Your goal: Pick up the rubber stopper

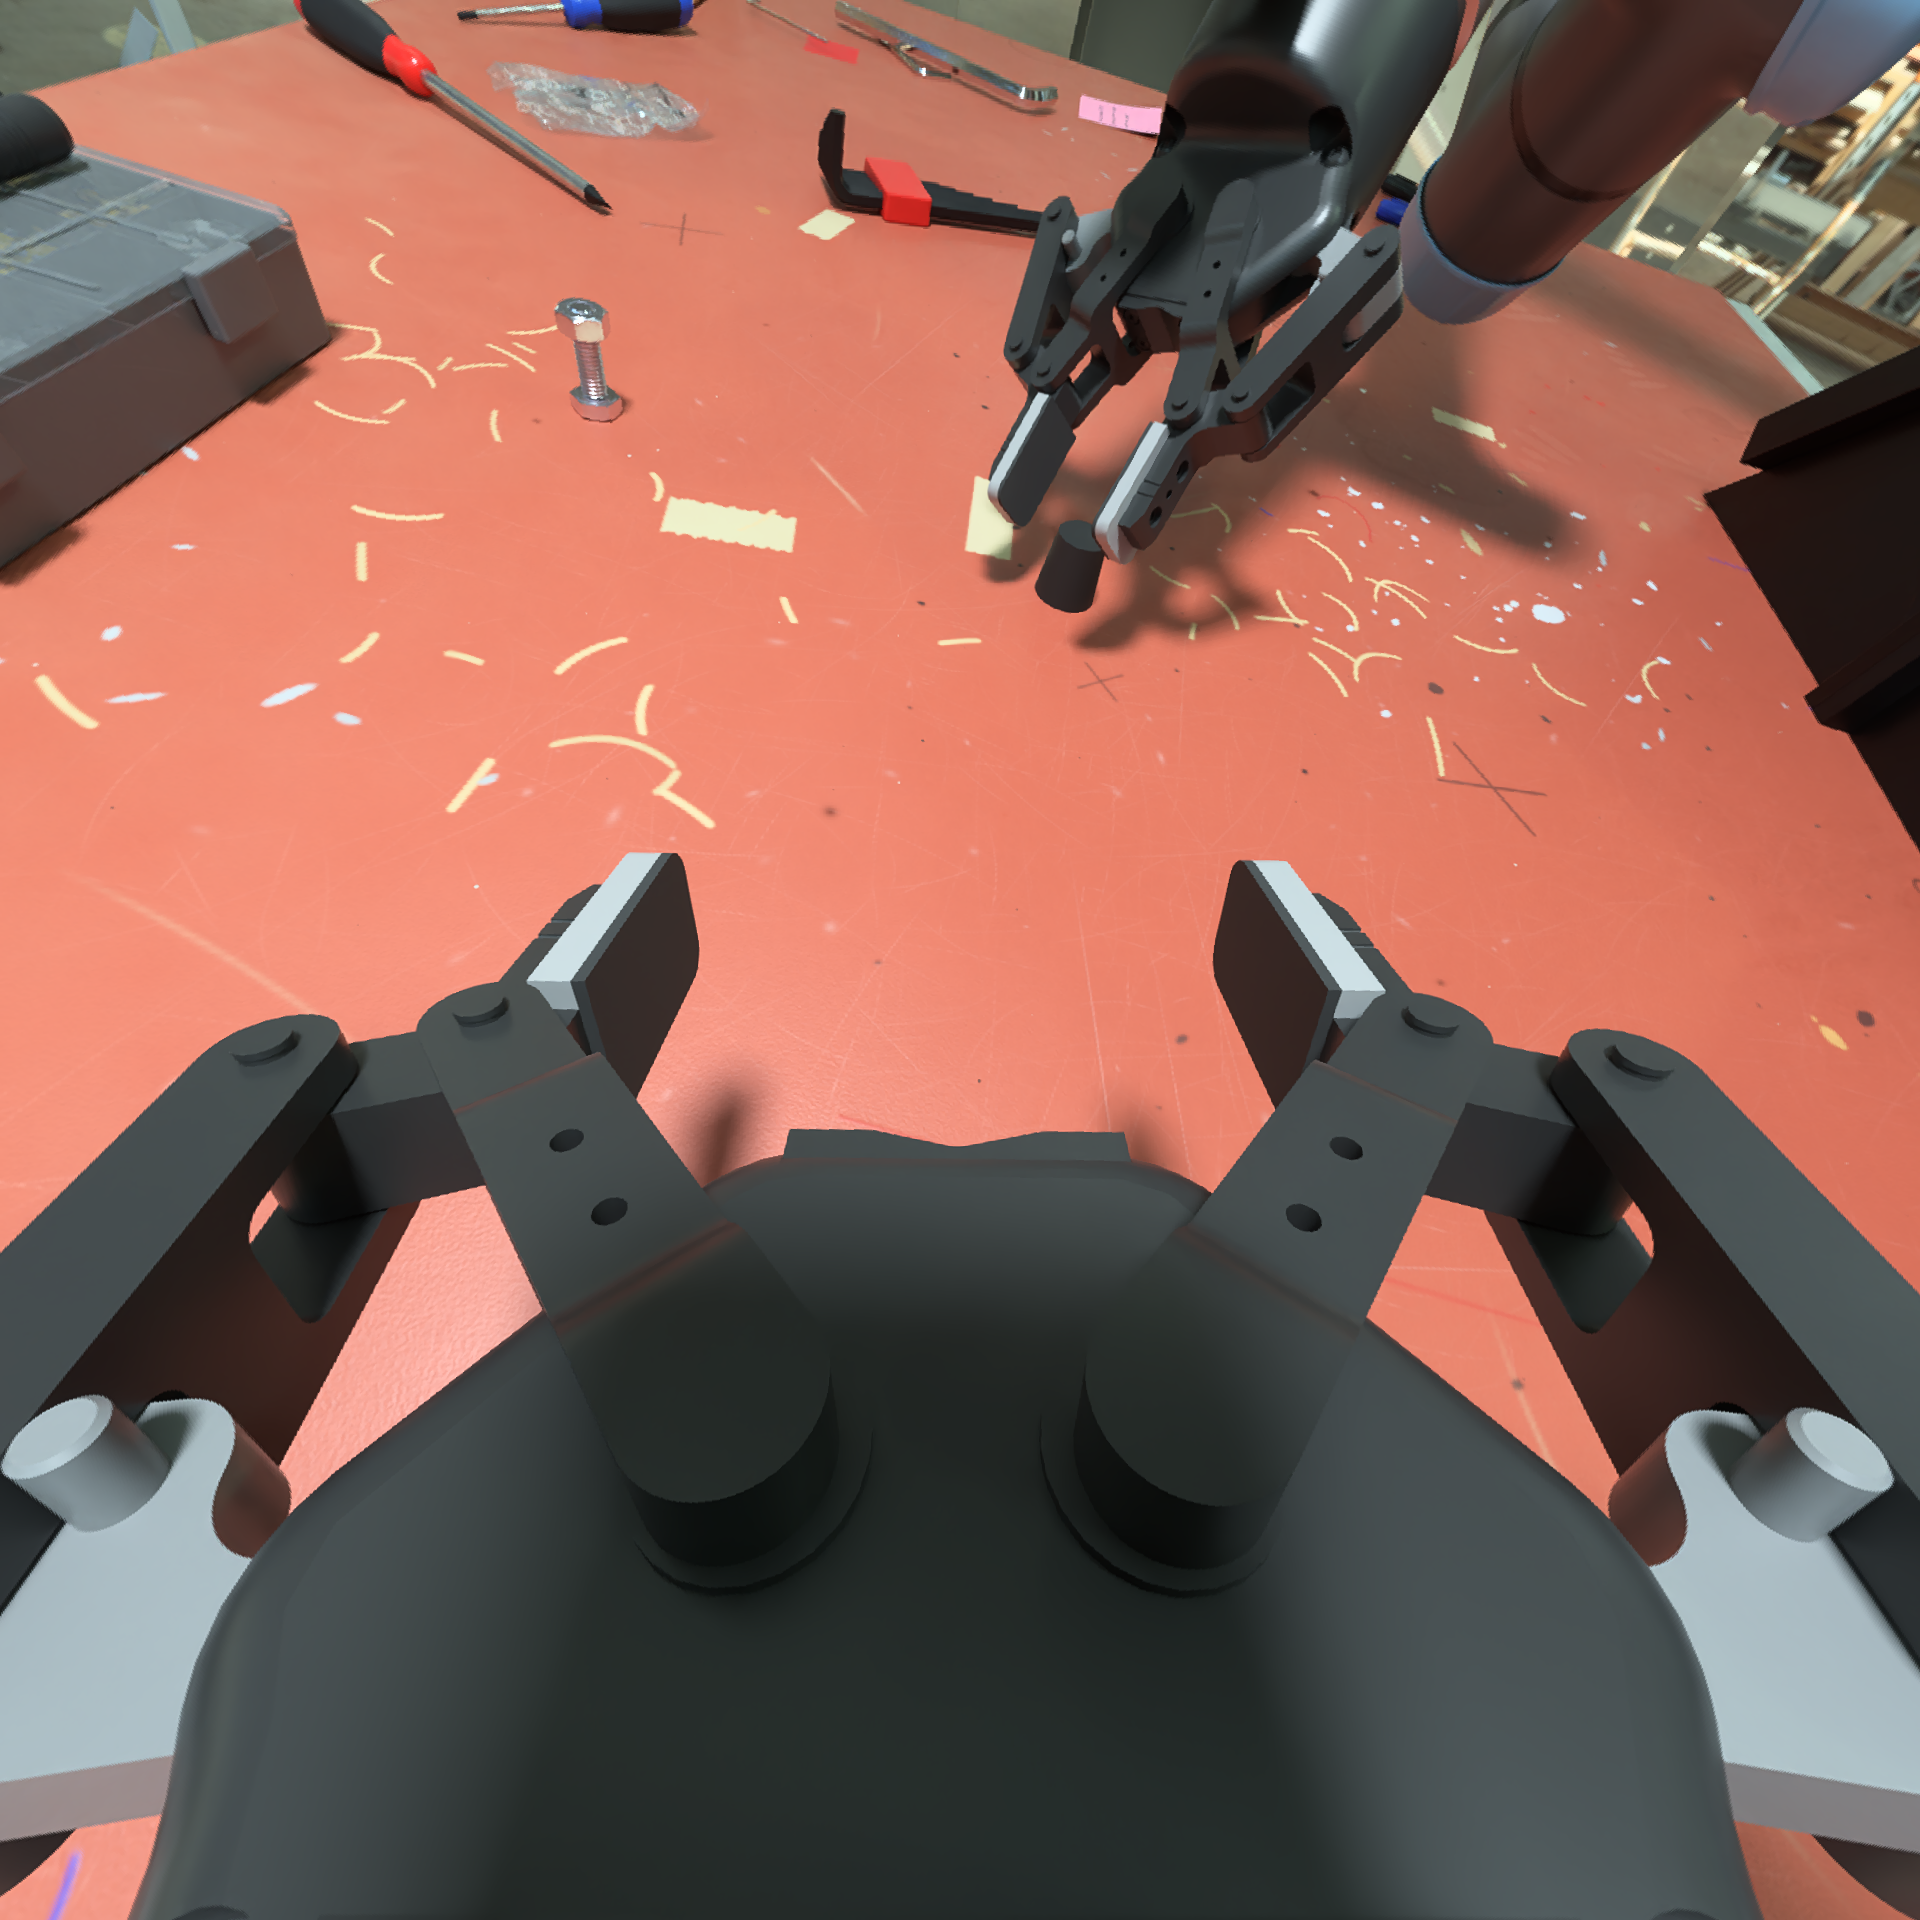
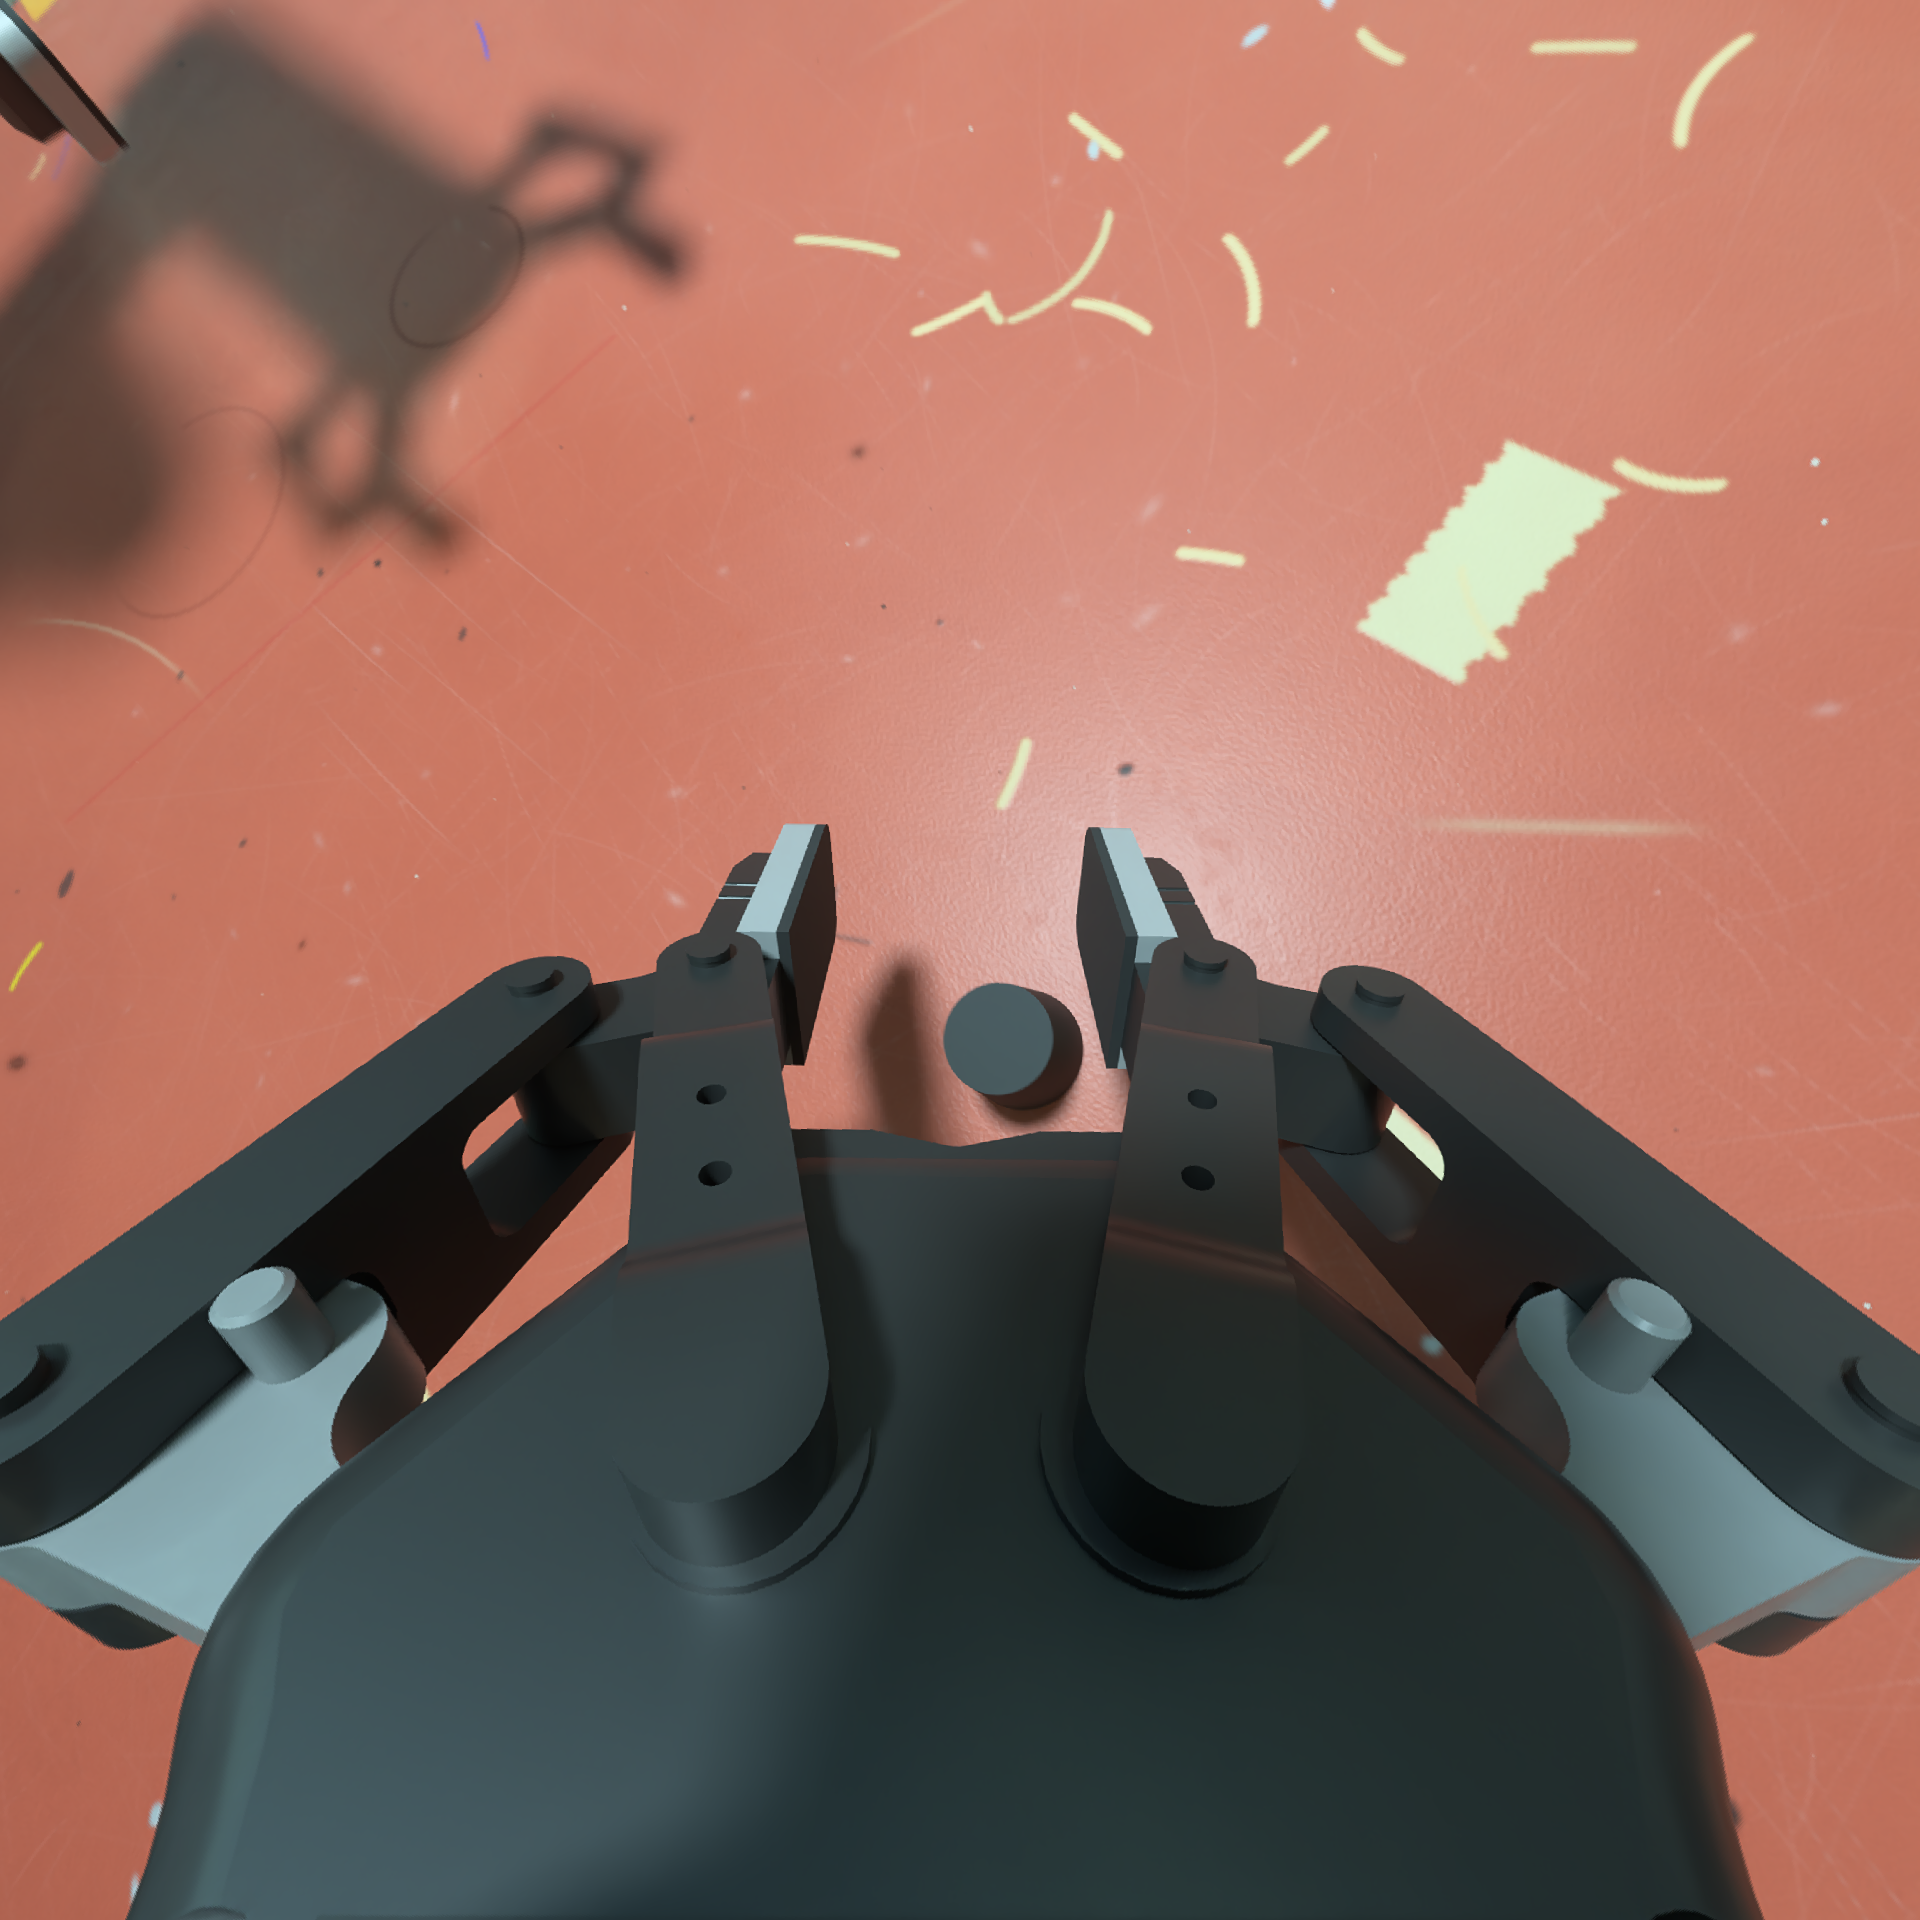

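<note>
The rubber stopper [image 1: 1070,569] is a small dark grey tapered plug standing on the red table [image 1: 935,790]. In the right wrist view the rubber stopper [image 2: 1003,1039] sits between my right gripper's two fingers, nearer the right one, with a gap on each side. My right gripper [image 2: 956,914] is open and low over the table; it also shows in the left wrist view [image 1: 1060,520], with its fingertips straddling the stopper. My left gripper [image 1: 956,935] is open and empty, hovering above bare table well short of the stopper.
A bolt with nut [image 1: 590,358] lies at the left. A grey case [image 1: 135,301] stands far left. Screwdrivers [image 1: 447,94], a clear bag [image 1: 592,99], a set of black hex keys in a red holder [image 1: 914,192] and a metal tool [image 1: 945,57] lie at the back. A dark block [image 1: 1849,540] stands right.
</note>
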{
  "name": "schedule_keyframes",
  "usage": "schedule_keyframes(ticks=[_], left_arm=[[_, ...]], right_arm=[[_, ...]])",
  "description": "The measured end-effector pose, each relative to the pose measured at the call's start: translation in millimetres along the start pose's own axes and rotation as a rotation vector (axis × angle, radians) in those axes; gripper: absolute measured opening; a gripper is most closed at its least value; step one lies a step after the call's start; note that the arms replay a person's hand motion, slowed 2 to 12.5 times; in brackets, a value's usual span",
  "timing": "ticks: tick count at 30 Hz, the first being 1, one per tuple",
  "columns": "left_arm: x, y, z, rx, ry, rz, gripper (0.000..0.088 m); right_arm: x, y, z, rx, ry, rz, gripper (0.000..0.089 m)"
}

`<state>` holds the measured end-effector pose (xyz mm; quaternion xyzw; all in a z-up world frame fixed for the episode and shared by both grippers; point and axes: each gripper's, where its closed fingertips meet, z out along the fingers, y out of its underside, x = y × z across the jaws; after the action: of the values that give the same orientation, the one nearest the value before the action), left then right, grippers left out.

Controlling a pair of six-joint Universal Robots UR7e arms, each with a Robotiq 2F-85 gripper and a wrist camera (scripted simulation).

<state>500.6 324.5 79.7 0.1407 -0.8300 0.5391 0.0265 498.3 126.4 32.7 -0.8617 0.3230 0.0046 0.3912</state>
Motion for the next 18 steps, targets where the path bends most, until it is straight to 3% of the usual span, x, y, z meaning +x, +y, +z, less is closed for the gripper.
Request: schedule_keyframes(ticks=[18], left_arm=[[6,6,15,-0.025,0.040,0.048,0.0854]], right_arm=[[-59,-39.1,5,0.116,-0.164,-0.048,0.0636]])
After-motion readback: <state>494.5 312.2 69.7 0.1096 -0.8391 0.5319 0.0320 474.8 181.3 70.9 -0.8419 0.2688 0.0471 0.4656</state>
